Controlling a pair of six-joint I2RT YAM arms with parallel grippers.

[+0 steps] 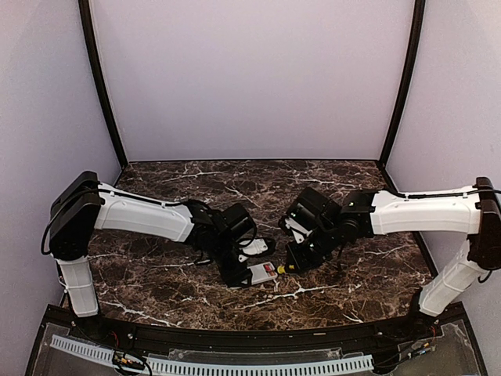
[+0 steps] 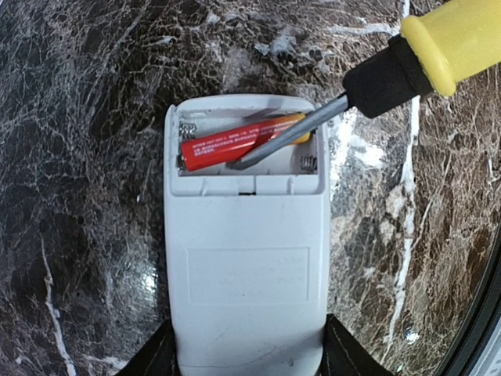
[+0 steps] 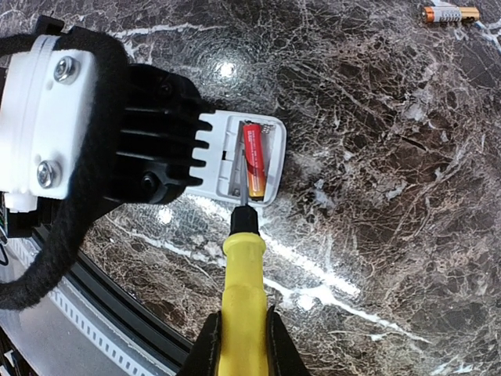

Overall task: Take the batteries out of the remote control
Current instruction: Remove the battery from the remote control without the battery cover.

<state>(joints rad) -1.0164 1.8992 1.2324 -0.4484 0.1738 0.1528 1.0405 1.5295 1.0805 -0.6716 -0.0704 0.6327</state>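
Prying the battery (image 2: 235, 141) from the remote control (image 2: 246, 266) clamped in the half-spread left tool (image 2: 249, 360), the right tool (image 3: 241, 348), clenching the screwdriver (image 3: 241, 290) from two o'clock, must lever upward.

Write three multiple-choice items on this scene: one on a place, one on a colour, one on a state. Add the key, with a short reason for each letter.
1. Where is the tip of the screwdriver?
A. Up in the air, touching nothing.
B. Inside the compartment of the remote control, against the battery.
C. Under the remote control.

2. What colour is the screwdriver's handle?
A. Blue.
B. Green.
C. Yellow.

3. What state is the compartment in?
A. Cover off, one battery inside.
B. Cover on.
C. Cover off, nothing inside.

Key:
1 B: the left wrist view shows the blade reaching into the compartment and meeting the red battery.
2 C: both wrist views show a yellow handle.
3 A: the compartment lies uncovered, with a single red battery in it.
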